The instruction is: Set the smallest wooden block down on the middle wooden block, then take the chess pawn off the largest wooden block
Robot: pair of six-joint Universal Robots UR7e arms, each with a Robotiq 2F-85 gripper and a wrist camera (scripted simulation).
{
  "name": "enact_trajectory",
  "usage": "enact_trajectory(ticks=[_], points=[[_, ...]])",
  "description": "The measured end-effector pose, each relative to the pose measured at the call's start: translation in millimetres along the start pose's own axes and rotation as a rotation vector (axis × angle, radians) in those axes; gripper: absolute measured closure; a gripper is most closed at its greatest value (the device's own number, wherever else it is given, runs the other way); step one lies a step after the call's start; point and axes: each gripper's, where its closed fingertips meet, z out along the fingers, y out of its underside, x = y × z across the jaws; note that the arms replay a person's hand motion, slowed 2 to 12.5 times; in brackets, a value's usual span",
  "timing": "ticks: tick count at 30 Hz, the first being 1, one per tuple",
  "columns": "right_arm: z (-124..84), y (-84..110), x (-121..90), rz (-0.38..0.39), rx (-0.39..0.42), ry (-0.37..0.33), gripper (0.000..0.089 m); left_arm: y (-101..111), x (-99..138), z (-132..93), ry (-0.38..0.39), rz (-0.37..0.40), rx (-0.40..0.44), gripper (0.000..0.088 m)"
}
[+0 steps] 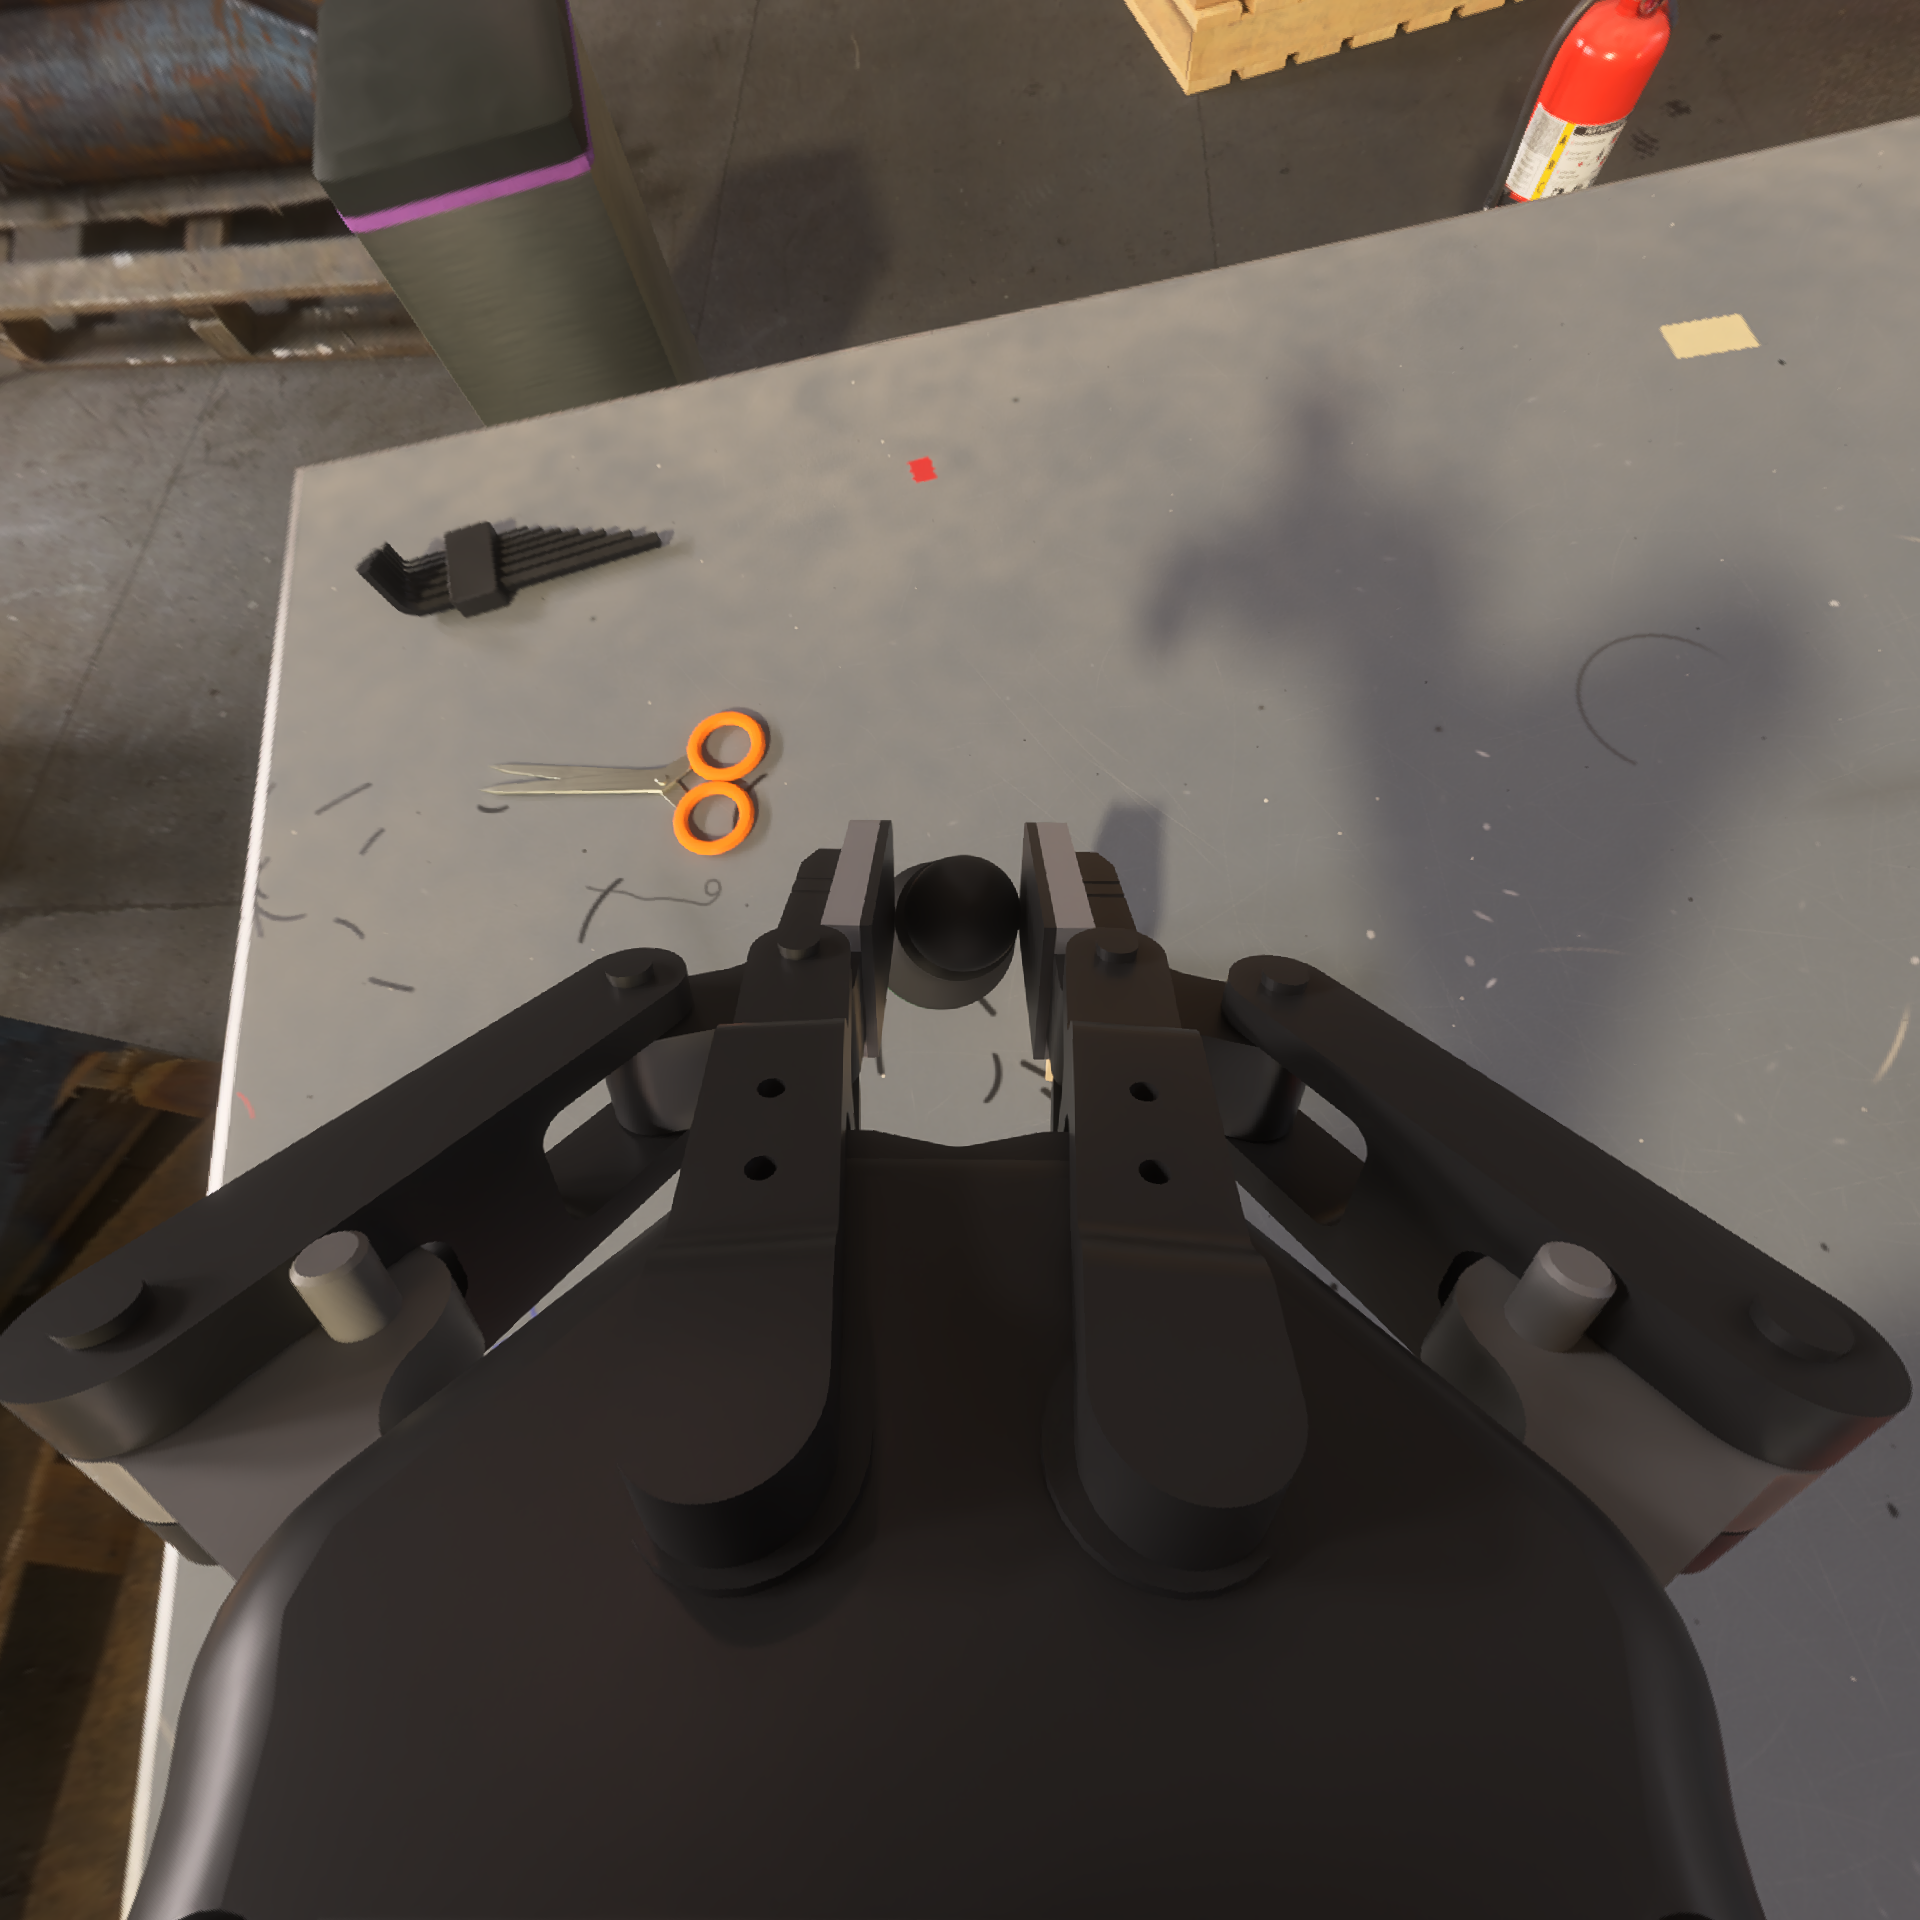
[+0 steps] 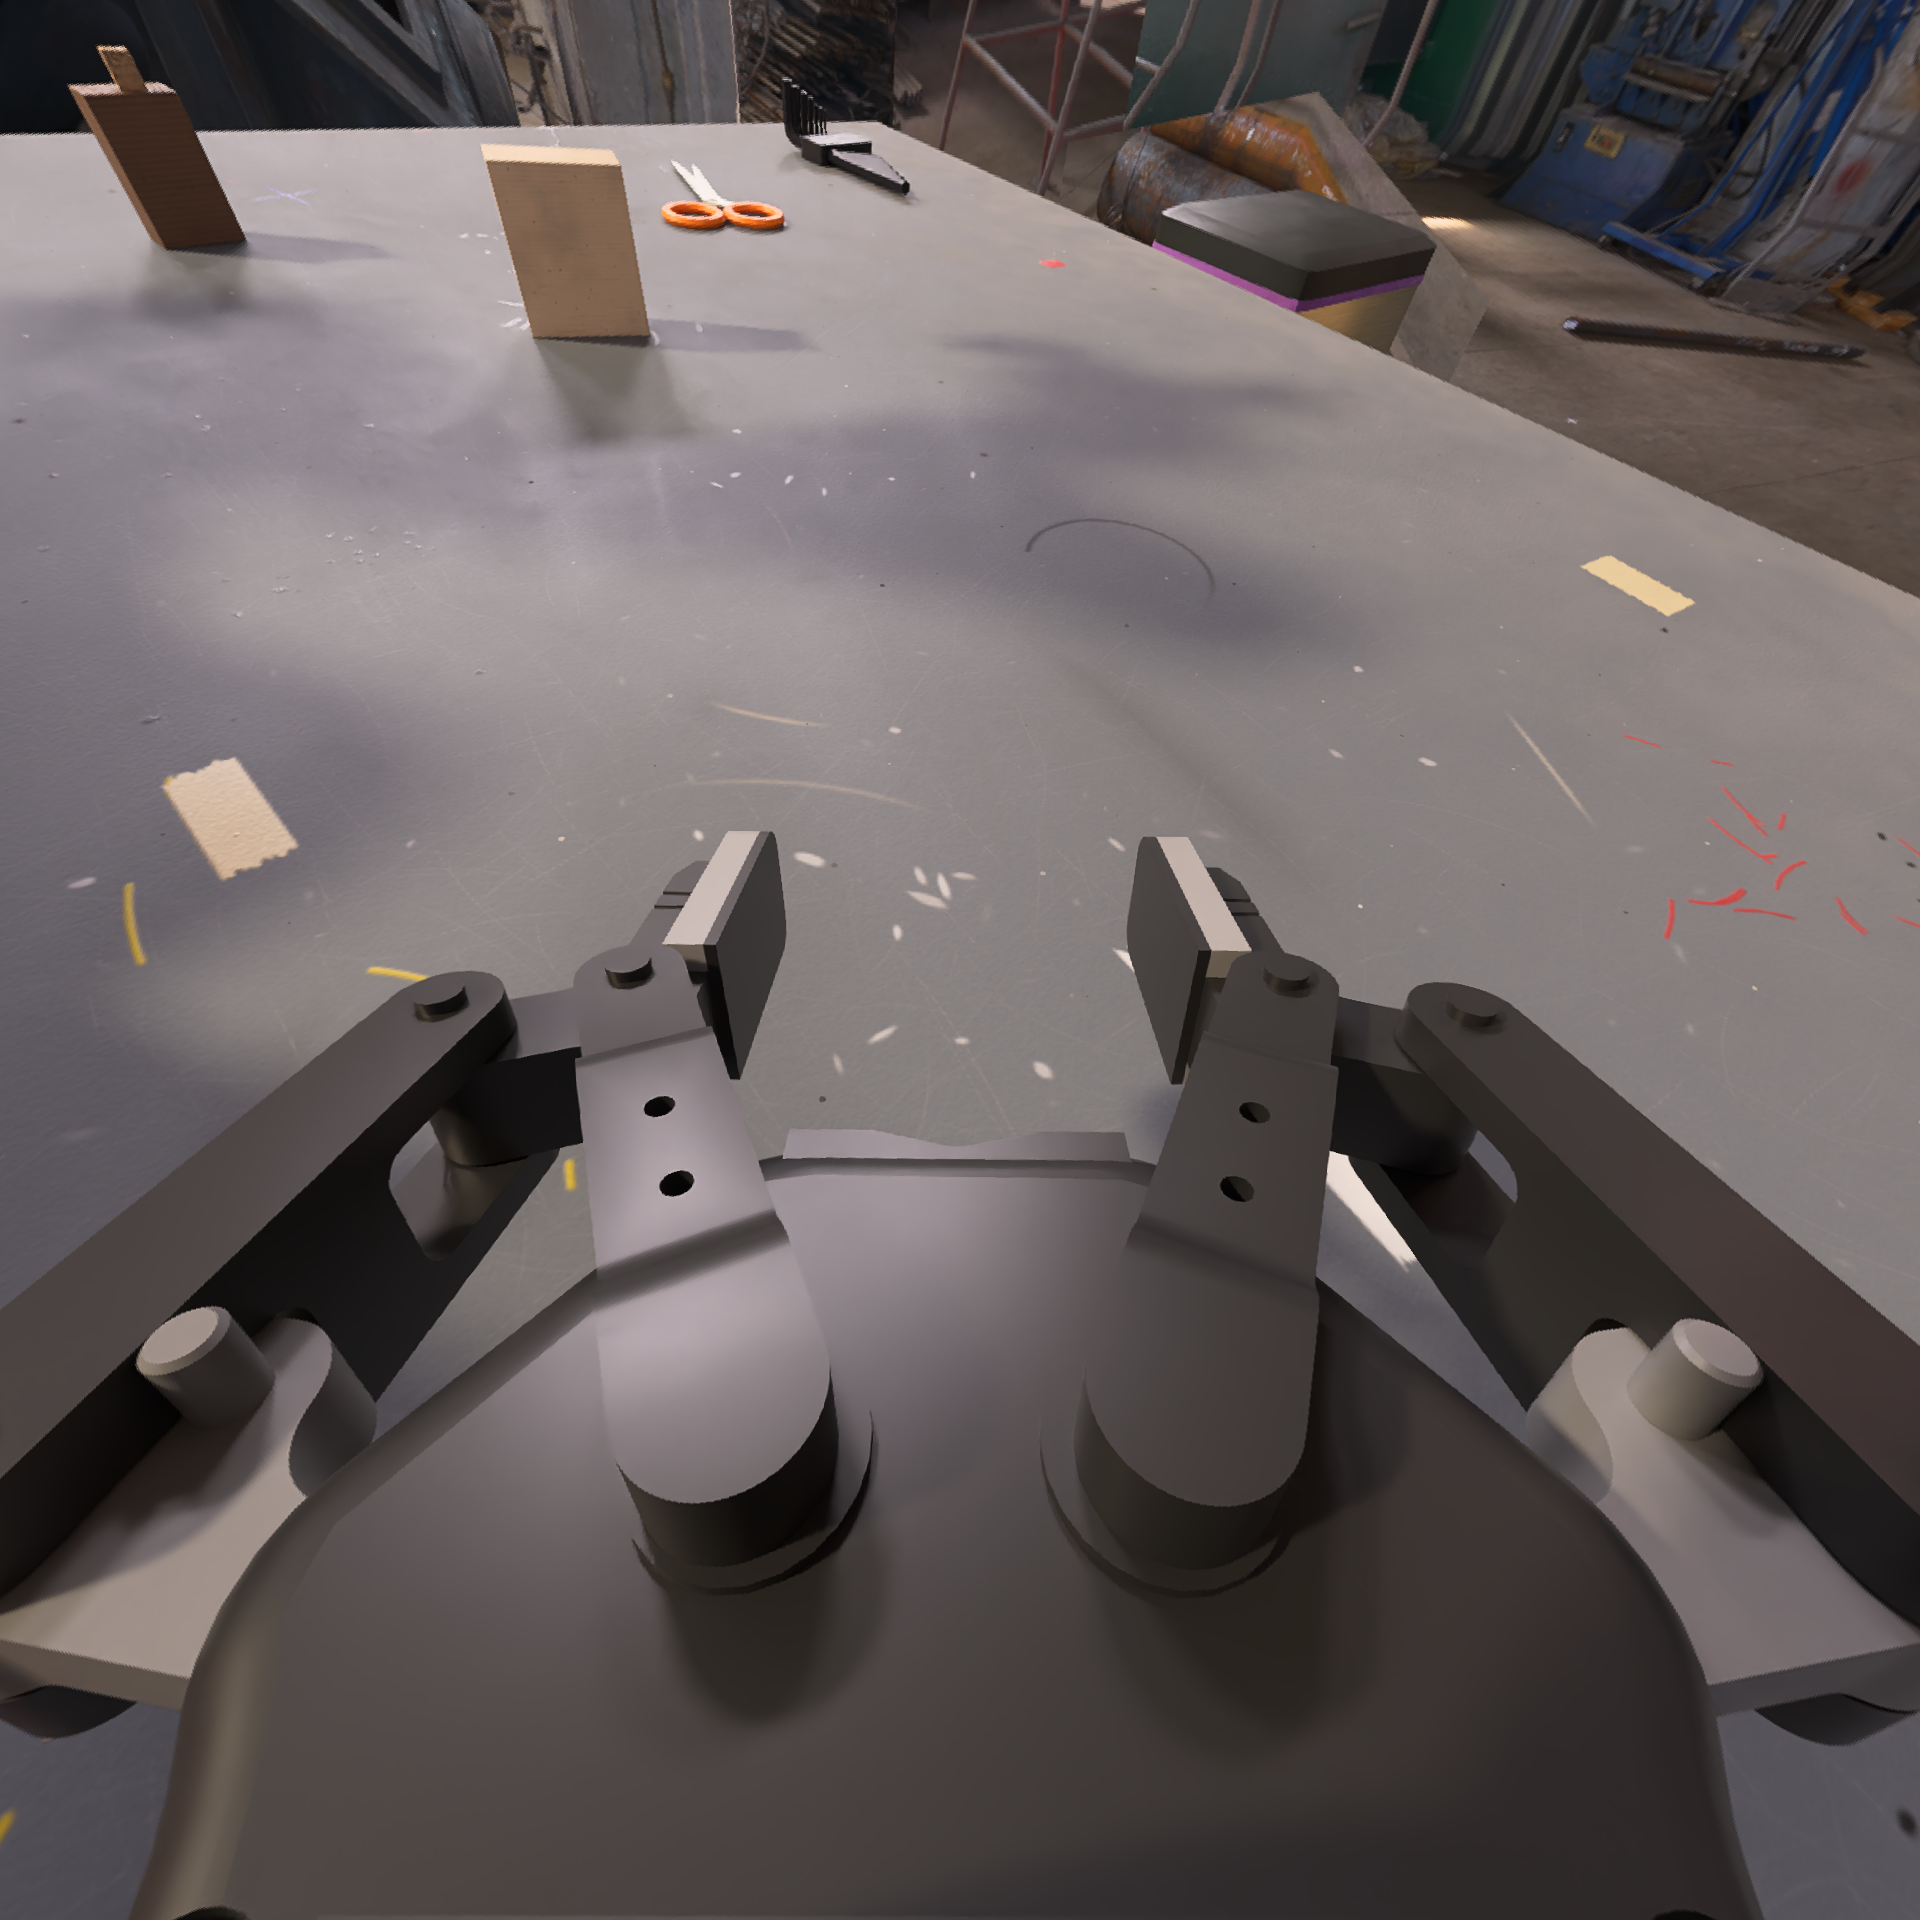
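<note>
In the left wrist view my left gripper (image 1: 956, 868) is shut on the black chess pawn (image 1: 956, 925) and holds it above the grey table (image 1: 1351, 499). In the right wrist view my right gripper (image 2: 956, 914) is open and empty, low over the table's near part. Far ahead stands a pale upright wooden block (image 2: 569, 241) with nothing on top. At the far left stands a brown upright wooden block (image 2: 156, 166) with a small wooden block (image 2: 123, 68) on top of it. No wooden block shows in the left wrist view.
Orange-handled scissors (image 1: 717, 781) (image 2: 722, 213) and a black hex key set (image 1: 499, 566) (image 2: 842, 140) lie near the table's edge (image 1: 260, 790). A dark box with a purple stripe (image 1: 468, 197) (image 2: 1299, 260) stands beyond the table. A red fire extinguisher (image 1: 1584, 99) stands on the floor.
</note>
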Motion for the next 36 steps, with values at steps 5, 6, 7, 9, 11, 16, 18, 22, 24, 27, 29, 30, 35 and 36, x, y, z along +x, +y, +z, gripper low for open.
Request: enact_trajectory(ticks=[5, 6, 7, 9, 11, 16, 18, 22, 24, 27, 29, 30, 35, 36], points=[[0, -0.6, 1, 0.002, 0.004, 0.002, 0.03, -14, 3, -16, -0.029, 0.048, 0.016, 0.0661], [-1, -0.7, 1, 0.002, 0.004, 0.002, 0.03, -17, 4, -19, -0.034, 0.057, 0.021, 0.0661], [-1, -0.7, 1, 0.002, 0.005, 0.003, 0.03, -20, 6, -22, -0.038, 0.066, 0.026, 0.0661], [-1, -0.7, 1, 0.002, 0.005, 0.005, 0.03, -27, 9, -29, -0.045, 0.084, 0.035, 0.0661], [-1, -0.8, 1, 0.002, 0.005, 0.006, 0.03, -33, 13, -35, -0.048, 0.102, 0.045, 0.0661], [-1, -1.2, 2, 0.005, 0.008, 0.006, 0.03, -49, 29, -50, -0.042, 0.15, 0.068, 0.0661], [-1, -1.4, 2, 0.006, 0.009, 0.006, 0.03, -55, 38, -55, -0.033, 0.171, 0.078, 0.0661], [-2, -1.9, 2, 0.009, 0.012, 0.005, 0.0301, -66, 61, -62, -0.003, 0.215, 0.095, 0.0661], [-2, -2.1, 2, 0.011, 0.014, 0.004, 0.0301, -70, 74, -64, 0.017, 0.239, 0.101, 0.0661], [-2, -2.2, 2, 0.016, 0.016, 0.002, 0.0302, -75, 96, -66, 0.048, 0.278, 0.109, 0.0661], [-2, -2.2, 3, 0.018, 0.016, 0.002, 0.0302, -77, 111, -66, 0.069, 0.308, 0.113, 0.0661], [-2, -2.3, 3, 0.018, 0.017, 0.003, 0.0302, -78, 119, -65, 0.08, 0.323, 0.114, 0.0661], [-3, -2.4, 4, 0.021, 0.021, 0.005, 0.0304, -77, 162, -59, 0.134, 0.401, 0.113, 0.0661], [-3, -2.3, 4, 0.021, 0.021, 0.006, 0.0305, -76, 170, -57, 0.144, 0.418, 0.111, 0.0661]])
